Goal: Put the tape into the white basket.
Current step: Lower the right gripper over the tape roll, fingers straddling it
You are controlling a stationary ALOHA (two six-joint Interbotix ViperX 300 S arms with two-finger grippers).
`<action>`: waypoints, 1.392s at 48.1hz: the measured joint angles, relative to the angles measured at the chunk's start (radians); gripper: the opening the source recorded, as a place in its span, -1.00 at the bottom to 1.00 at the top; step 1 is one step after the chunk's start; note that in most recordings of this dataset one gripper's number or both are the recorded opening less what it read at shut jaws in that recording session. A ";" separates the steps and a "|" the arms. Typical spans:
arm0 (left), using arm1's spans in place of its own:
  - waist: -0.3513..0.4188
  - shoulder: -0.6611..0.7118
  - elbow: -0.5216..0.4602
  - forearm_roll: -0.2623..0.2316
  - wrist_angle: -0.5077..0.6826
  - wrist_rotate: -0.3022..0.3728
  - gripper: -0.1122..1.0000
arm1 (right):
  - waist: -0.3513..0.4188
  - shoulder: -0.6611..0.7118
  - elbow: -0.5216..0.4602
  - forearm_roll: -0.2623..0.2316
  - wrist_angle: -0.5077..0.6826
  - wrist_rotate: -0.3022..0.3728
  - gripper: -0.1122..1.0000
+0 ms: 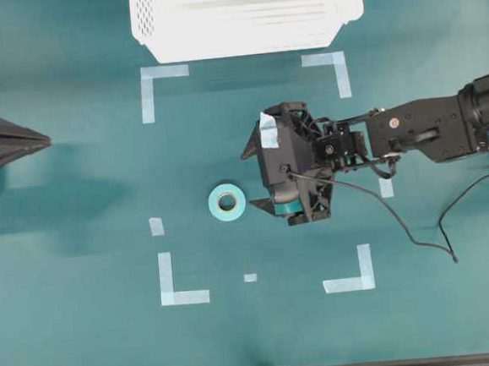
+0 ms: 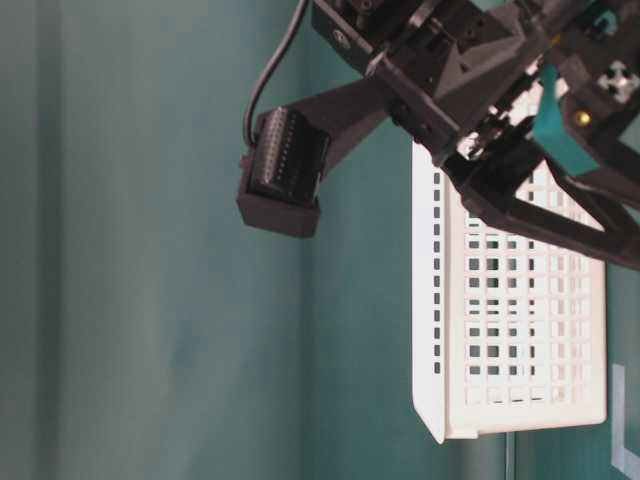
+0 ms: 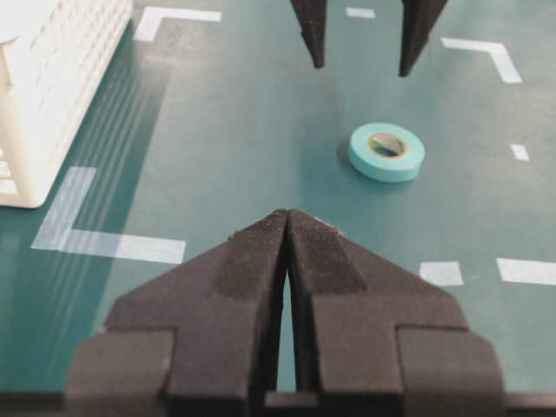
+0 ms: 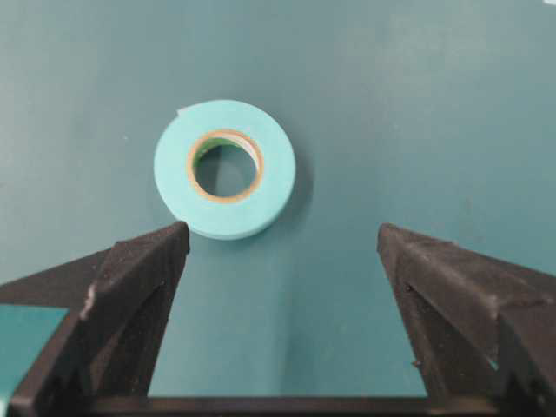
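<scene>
The teal-green tape roll [image 1: 227,202] lies flat on the green table inside the marked square; it also shows in the right wrist view [image 4: 224,180] and the left wrist view [image 3: 387,152]. My right gripper [image 1: 253,181] is open and empty, just right of the roll, with its jaws spread wide and the roll a little ahead of the left finger [image 4: 143,269]. My left gripper [image 1: 46,143] is shut and empty at the far left, well away from the roll [image 3: 287,215]. The white basket [image 1: 244,18] stands at the back edge, also seen in the table-level view [image 2: 510,320].
Pale-blue tape corner marks [image 1: 184,296] and small strips [image 1: 156,226] lie flat on the table around the roll. A black cable [image 1: 418,241] trails from the right arm across the table at the right.
</scene>
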 measured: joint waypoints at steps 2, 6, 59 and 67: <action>0.000 0.000 0.000 0.000 0.000 0.000 -0.99 | 0.003 0.006 -0.003 0.000 0.002 0.000 0.93; 0.000 0.000 0.000 0.000 0.000 0.000 -0.99 | 0.009 0.017 -0.011 0.000 0.002 0.000 0.93; 0.000 -0.002 0.002 0.000 -0.003 -0.002 -0.99 | 0.041 0.150 -0.115 0.000 -0.002 0.003 0.93; 0.000 0.000 0.003 0.000 -0.003 -0.002 -0.99 | 0.041 0.170 -0.126 0.000 -0.003 0.003 0.93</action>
